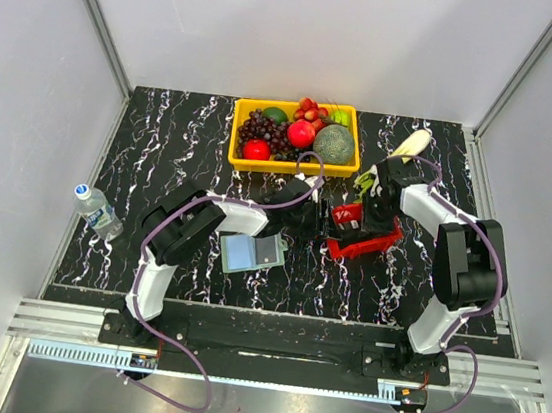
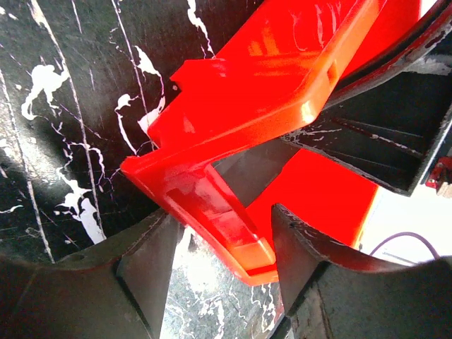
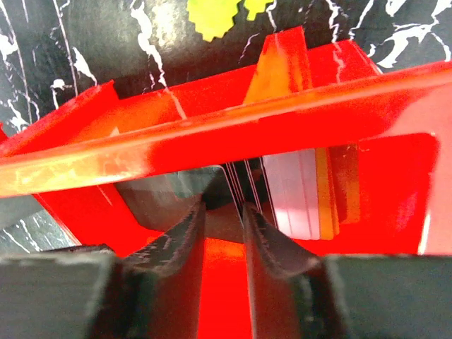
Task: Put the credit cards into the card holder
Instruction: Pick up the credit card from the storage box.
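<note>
The card holder (image 1: 250,252) lies open on the dark marbled table, left of the red basket (image 1: 365,240). The credit cards (image 3: 291,192) stand on edge inside the basket: whitish, orange and dark ones packed side by side. My right gripper (image 3: 222,208) reaches down into the basket. Its fingers stand a narrow gap apart in front of a dark card's face, at the left end of the stack, gripping nothing. My left gripper (image 2: 223,215) sits at the basket's left corner, and the red rim (image 2: 212,191) lies slanted between its two fingers, touching both.
A yellow crate (image 1: 240,142) of fruit stands at the back, just behind both grippers. A white radish with green leaves lies at the back right. A water bottle (image 1: 97,210) lies at the table's left edge.
</note>
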You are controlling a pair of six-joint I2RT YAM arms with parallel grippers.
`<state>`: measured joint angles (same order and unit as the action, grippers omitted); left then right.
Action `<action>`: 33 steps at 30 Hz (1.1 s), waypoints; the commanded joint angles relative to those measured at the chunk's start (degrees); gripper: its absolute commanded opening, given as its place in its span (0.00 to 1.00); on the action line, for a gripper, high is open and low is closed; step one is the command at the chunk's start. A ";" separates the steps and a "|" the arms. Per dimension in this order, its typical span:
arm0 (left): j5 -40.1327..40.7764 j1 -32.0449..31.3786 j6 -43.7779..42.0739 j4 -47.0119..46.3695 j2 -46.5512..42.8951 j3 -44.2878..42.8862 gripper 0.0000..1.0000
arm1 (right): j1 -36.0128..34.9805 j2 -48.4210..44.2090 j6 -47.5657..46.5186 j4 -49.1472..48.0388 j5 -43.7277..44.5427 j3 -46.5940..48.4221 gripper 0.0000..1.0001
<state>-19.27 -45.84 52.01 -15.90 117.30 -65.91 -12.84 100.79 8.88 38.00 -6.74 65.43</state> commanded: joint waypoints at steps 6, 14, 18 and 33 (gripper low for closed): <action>-1.65 0.41 -0.59 -0.71 1.18 -2.12 0.58 | 0.10 -4.28 -0.45 1.02 -2.92 2.60 0.11; -1.91 0.49 -0.95 -0.80 1.00 -2.12 0.57 | 0.18 -7.89 -0.36 0.23 -11.44 2.07 0.05; -2.00 0.58 -1.03 -0.97 0.92 -2.12 0.57 | 0.10 -7.54 -0.45 -0.20 -13.20 1.37 0.08; -0.43 0.76 -1.38 -2.29 -1.54 0.25 0.56 | 0.10 -7.36 -0.01 -2.40 -14.35 0.57 0.06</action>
<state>-19.81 -45.41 51.90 -15.90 117.49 -66.06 -12.71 95.70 8.82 37.34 -21.78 65.80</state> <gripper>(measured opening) 0.561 0.092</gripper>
